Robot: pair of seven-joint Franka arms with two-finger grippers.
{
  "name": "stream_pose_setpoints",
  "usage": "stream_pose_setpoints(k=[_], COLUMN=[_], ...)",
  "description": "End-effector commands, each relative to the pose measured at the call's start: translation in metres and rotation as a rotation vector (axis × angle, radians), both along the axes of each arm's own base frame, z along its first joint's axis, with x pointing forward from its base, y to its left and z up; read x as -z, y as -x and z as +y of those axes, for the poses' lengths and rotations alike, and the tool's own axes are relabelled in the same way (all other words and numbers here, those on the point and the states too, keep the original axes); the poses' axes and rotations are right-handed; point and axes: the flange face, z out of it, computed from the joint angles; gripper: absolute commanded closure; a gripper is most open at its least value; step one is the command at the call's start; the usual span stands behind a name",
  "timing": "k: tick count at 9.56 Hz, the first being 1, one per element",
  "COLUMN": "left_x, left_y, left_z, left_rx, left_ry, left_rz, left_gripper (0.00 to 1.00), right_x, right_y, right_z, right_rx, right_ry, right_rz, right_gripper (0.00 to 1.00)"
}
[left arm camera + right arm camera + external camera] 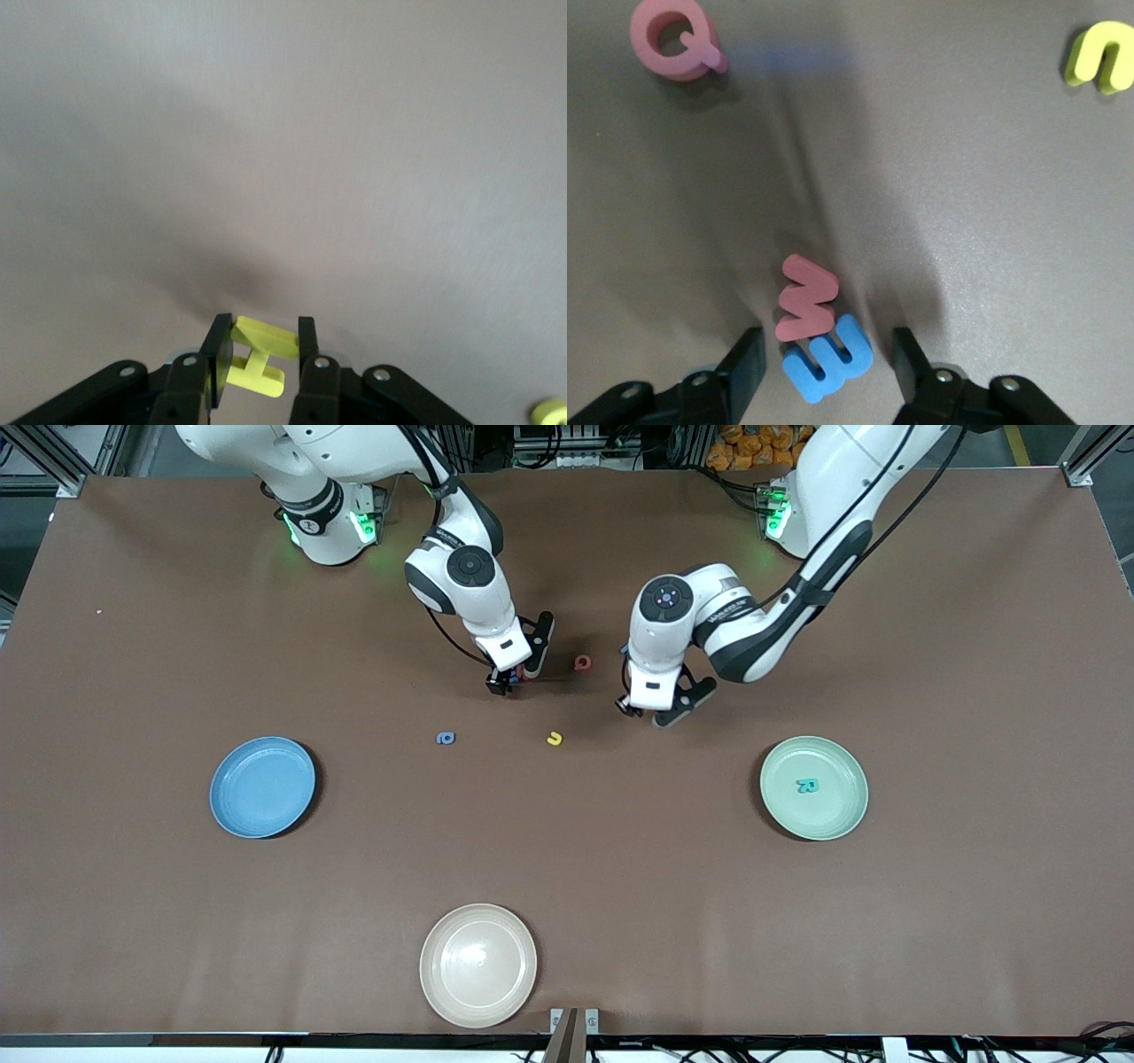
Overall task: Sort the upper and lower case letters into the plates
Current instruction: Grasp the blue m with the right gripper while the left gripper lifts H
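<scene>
At the left of the front view, the blue plate (262,786) lay bare on the brown table (133,921). Lower, near the middle of the frame's bottom edge, sat the cream-white plate (478,965). Above it, left of center, lay the small blue letter (446,738), and just right of it the yellow letter (555,738), also seen in the top right corner of my right wrist view (1100,57).

My right gripper (512,679) was low over the table in the upper middle of the frame, its fingers (744,363) spread around a red W-shaped letter (804,297) and a blue E-shaped letter (828,359), which touched each other on the table. The red Q-shaped letter (582,662) lay just right of that gripper, in the top left corner of the right wrist view (675,38).

Right of center, my left gripper (654,713) hung over the table, pinching a yellow letter piece (257,352) between its fingers (218,341). At the right, the pale green plate (814,787) held a teal R (807,785).
</scene>
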Motion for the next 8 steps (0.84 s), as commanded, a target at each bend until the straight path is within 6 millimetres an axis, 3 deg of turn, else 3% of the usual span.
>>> stream_pose_setpoints(k=[1,4,6,8], left_x=[-0.022,-0.044,-0.067,-0.080], left_y=[-0.030,-0.072,-0.099,-0.120], left_z=[0.021,0.055,0.069,0.092], left_rx=[0.026,0.052,0.090,0.136], left_ry=[-0.032,-0.024,-0.049,-0.041], left_rz=[-0.008,-0.035,-0.030,-0.026], left_gripper=[1.00,1.00,1.00,1.00], right_x=[0.010,0.010,0.000,-0.024], right_y=[-0.001,-0.001,-0.010,-0.025], right_z=[-0.006,-0.006,-0.011,-0.023], right_rx=[-0.015,-0.015,0.002,0.009], right_ry=[0.004,0.005,0.004,0.039], right_rz=[0.000,0.001,-0.009,-0.003], right_gripper=[0.67,0.91,0.94,0.95])
